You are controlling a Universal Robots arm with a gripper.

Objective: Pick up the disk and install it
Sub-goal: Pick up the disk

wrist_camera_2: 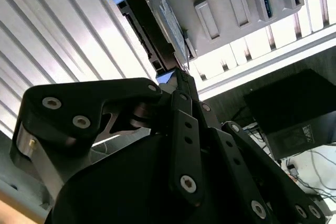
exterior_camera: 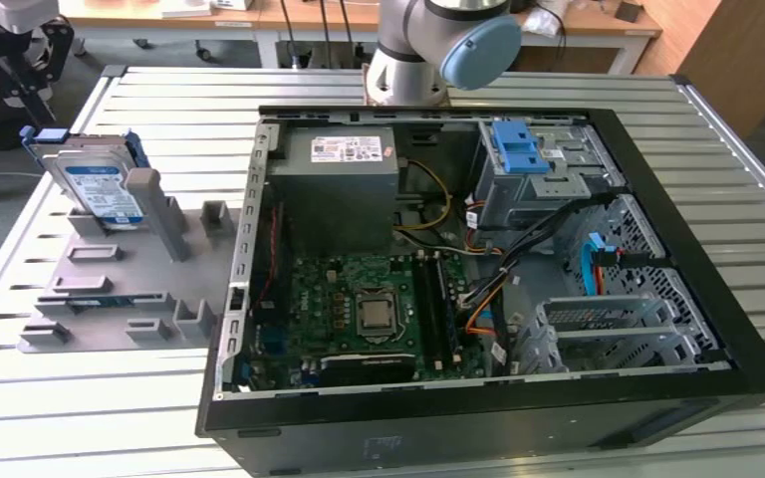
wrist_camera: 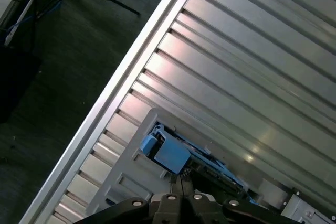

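disk [exterior_camera: 101, 189], silver metal, blue plastic frame, standing in grey rack [exterior_camera: 104, 299], gripper [wrist_camera_2: 181, 73] clenched empty

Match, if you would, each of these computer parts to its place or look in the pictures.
1. disk
2. power-supply box
3. motherboard

A. green, lying flat in the case
B. grey, inside the case, white sticker on top
C. upright in the grey rack outside the case

Pairs: 1-C, 2-B, 3-A.
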